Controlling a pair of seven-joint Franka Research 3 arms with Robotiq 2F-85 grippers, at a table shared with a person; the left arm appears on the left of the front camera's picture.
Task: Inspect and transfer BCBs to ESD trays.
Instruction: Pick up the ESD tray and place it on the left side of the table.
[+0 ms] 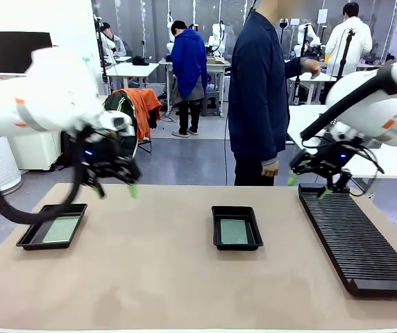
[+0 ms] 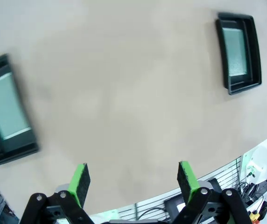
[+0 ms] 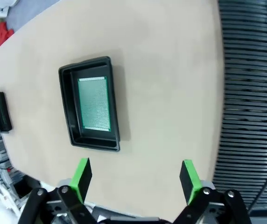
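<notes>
While the tan tabletop (image 1: pixel 164 277) fills the lower frame, the long black ribbed rack (image 1: pixel 358 243) lies at the lower right. One ESD tray (image 1: pixel 51 227) sits at the left, the other ESD tray (image 1: pixel 236 227) in the middle; each holds one pale-green BCB (image 1: pixel 61 229) (image 1: pixel 233 232). The left gripper (image 1: pixel 117 187) hangs above the tabletop between the trays and the right gripper (image 1: pixel 308 186) beside the rack, both with jaws apart and empty.

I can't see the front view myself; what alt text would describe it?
Two black trays sit on a tan table, each holding a pale-green board. The left gripper and right gripper hang open and empty above the table, the right one beside a long black slotted rack. A person stands at the far side.
</notes>
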